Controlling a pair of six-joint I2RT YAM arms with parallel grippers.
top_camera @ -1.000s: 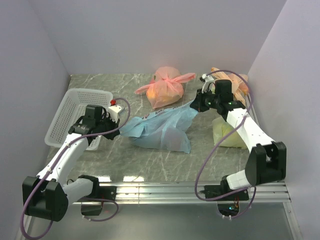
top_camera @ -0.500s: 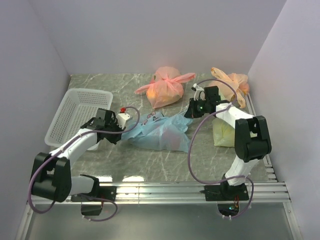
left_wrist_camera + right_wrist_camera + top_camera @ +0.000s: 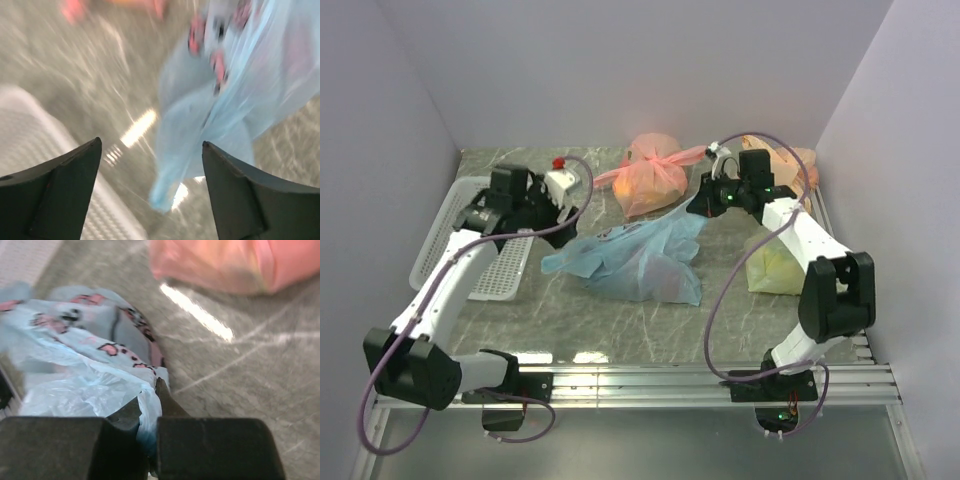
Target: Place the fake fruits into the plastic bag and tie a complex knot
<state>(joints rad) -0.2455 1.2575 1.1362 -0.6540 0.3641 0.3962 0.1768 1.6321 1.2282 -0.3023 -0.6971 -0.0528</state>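
1. Location of the task item. The plastic bag (image 3: 632, 258) lies crumpled on the desk (image 3: 620, 335), between the two arms. It is bunched up rather than standing open.

2. Right jaws. These are clamped together on a fold of film at the bag's far right corner. The right wrist view shows blue plastic (image 3: 95, 390) pinched between them. This grip probably anchors that corner so the film can be pulled taut or the mouth located.

3. Left jaws. These are apart with nothing between them. They hang above the bag's left end, over its trailing tip (image 3: 162, 197), which is probably the next grasp point. The left wrist view is motion-blurred, so the height above the film cannot be determined.

4. Contents and tie. No fake fruits are visible, and it cannot be determined whether any are inside the bag. No knot is visible, so loading and tying are judged outstanding.

5. Surroundings, referenced to the bag:
- left: a white basket (image 3: 445, 250)
- behind: a pink-orange bag (image 3: 648, 182), tied
- right: a yellow-green bag (image 3: 772, 268)

6. Markings. The bag carries a pink-and-dark print (image 3: 122, 351). No brand, label or legible writing is present.
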